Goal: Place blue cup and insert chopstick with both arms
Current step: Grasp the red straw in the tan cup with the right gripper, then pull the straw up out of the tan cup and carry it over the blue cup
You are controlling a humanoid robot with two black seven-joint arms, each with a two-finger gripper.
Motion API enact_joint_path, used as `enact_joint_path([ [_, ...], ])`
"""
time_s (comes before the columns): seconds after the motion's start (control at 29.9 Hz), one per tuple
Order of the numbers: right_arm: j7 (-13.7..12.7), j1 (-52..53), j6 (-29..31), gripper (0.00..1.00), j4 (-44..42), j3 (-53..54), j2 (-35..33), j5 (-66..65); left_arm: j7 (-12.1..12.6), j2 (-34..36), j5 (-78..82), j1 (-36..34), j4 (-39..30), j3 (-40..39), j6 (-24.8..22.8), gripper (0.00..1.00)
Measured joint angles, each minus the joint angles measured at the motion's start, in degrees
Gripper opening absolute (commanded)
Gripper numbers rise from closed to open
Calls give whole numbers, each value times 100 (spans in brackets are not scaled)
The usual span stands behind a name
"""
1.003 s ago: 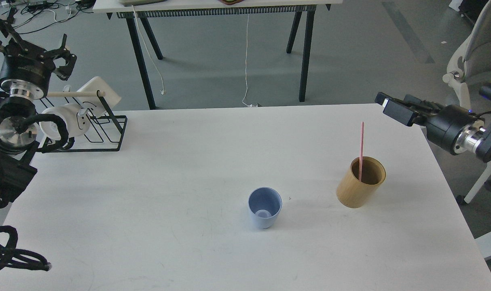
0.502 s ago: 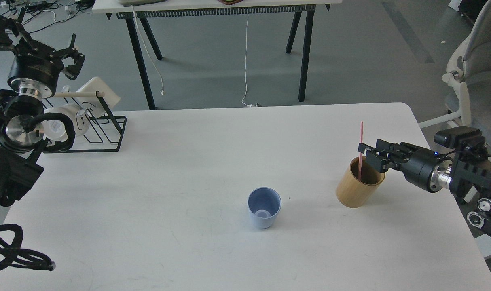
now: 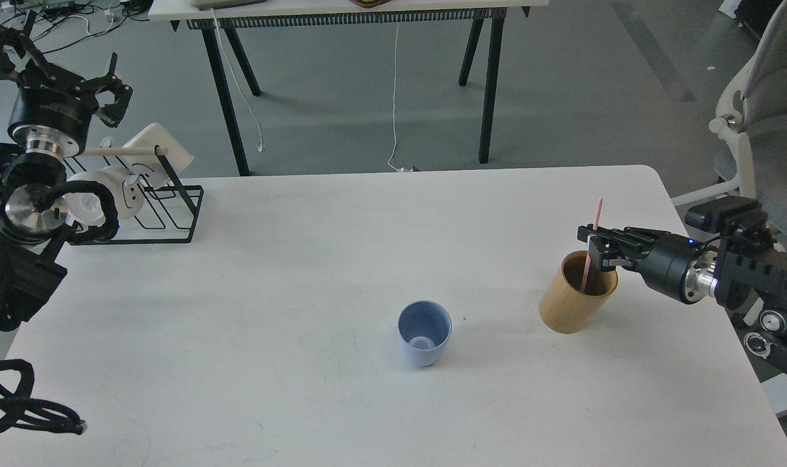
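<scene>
Right tool (image 3: 594,250) closed on the stick (image 3: 591,246) mid-length, above the tan cylinder (image 3: 576,293); stick tilted, lower end inside the cylinder, probably gripped for lifting out. Cup (image 3: 424,332) upright on the table (image 3: 303,259), well apart to the tool's left, mouth open to receive. Left tool (image 3: 56,71) spread apart, raised near the rack (image 3: 166,214), holding nothing.
</scene>
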Motion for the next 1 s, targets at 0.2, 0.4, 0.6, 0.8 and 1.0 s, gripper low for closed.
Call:
enact_joint_path([
  [0.2,7,31,48,13,0,-4,49,0,0,0,0,0,0,0,0,99],
  [0.4,0,185,57,3,0,-38,96,1,-11,7,3,0,1,0,0,99],
  [0.6,-2,265,58,1,49,-78,96,23,-17,8,9,-1,2,-8,0,99],
  [0.8,-1,278,58,1,519,-72,-320,54,-23,15,10,-2,2,-6,0,99],
  [1.0,-1,672,58,1,1323,90,-1318,131,-25,71,2,-2,1,0,0,99],
])
